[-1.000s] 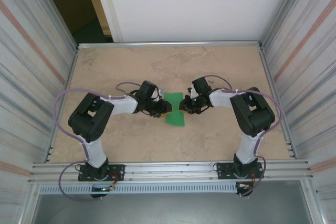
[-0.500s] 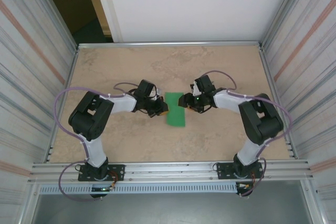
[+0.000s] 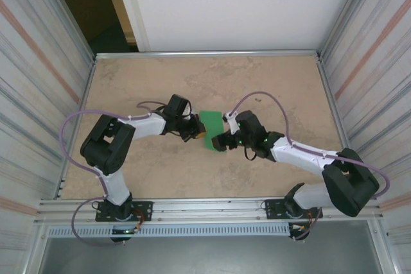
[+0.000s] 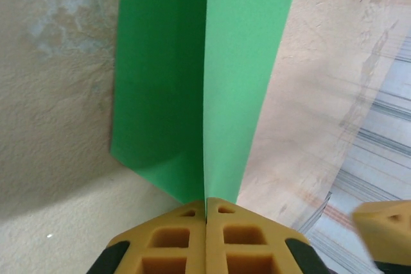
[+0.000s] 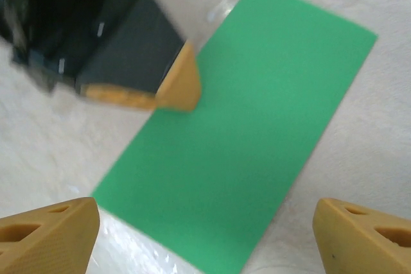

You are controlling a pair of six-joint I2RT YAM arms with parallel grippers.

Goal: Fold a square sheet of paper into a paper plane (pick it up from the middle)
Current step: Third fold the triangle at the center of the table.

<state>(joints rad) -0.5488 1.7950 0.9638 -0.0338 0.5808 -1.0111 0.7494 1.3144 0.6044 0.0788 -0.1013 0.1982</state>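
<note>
The folded green sheet (image 3: 212, 125) lies mid-table, at the centre of the top view. My left gripper (image 4: 205, 213) is pinched shut on its left edge, a firm anchor. My right gripper (image 5: 207, 229) hangs spread over the sheet's lower end, so I should lower it squarely and press without skewing the crease.

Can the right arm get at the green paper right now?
Probably yes. The right jaws hang open right over the green paper, with bare sheet between them. The left jaws pinch only one long edge, off to the side.
</note>
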